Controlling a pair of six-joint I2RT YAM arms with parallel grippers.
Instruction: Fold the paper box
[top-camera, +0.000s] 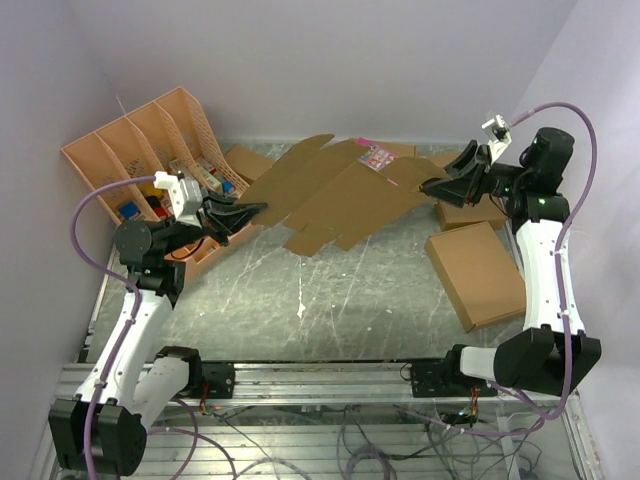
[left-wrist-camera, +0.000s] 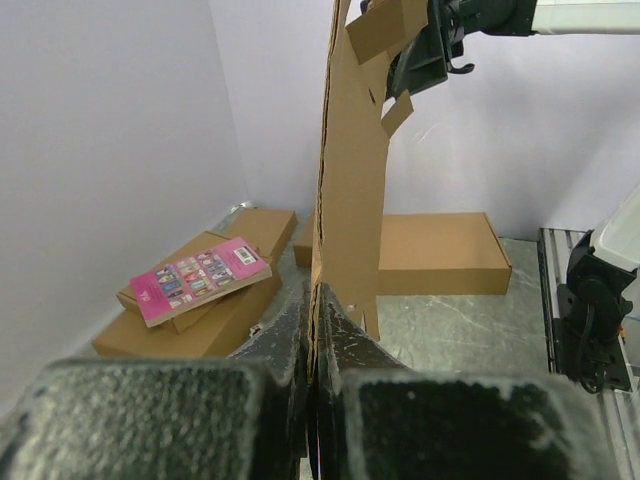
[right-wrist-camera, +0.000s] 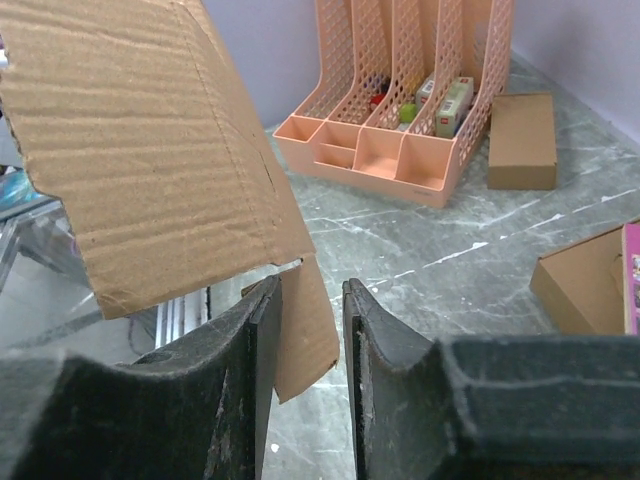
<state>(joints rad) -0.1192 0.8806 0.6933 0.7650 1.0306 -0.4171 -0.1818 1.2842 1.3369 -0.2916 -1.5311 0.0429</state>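
The left gripper is clamped tight on the left edge of the paper box, the single flat die-cut sheet held up off the table between the two arms. The right gripper is at the sheet's right end with its jaws parted. From above I count one sheet, one peach file organizer at the far left, and four closed brown boxes that I can make out: a small box beside the organizer, a box bearing a pink card against the far wall, a box under the right arm, and a large flat box at the near right. The overhead view does not settle either grip, but the wrist cameras do. The left wrist view shows the sheet edge-on, pinched between the closed fingers, rising to the right gripper at its far end. The right wrist view shows a gap between the fingers with one small flap of the sheet hanging in it. I cannot tell whether either pad touches that flap.
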